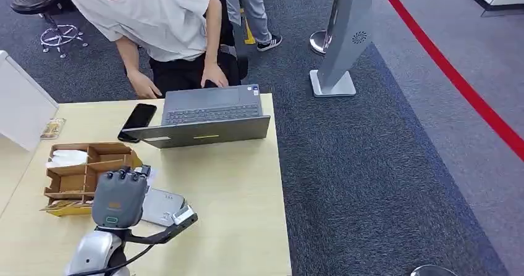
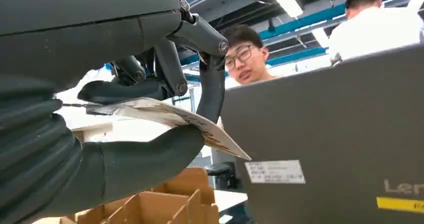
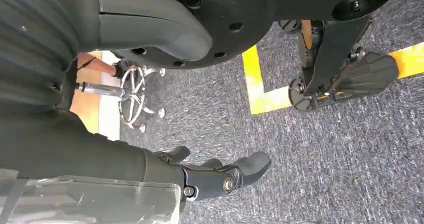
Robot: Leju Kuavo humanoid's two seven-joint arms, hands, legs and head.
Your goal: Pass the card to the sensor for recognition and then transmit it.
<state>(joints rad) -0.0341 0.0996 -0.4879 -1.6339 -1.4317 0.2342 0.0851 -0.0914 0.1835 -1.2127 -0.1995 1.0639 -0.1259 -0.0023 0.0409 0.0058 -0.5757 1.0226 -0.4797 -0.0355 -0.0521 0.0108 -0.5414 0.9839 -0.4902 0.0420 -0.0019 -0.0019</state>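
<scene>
A card (image 2: 170, 118) is pinched between thumb and fingers of the left hand (image 1: 119, 197), held above the grey sensor pad (image 1: 162, 207) beside the cardboard organizer (image 1: 80, 177); the right hand (image 3: 220, 176) hangs empty, fingers loosely apart. Beyond, a laptop (image 1: 207, 117) is used by a person (image 1: 154, 23). Because the card is gripped near one edge, slippage or a tilted, unread presentation is judged possible.

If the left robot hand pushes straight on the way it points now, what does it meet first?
Most likely the back of the open laptop lid, which stands right ahead of the left robot hand and its card. Depth is uncertain.
</scene>
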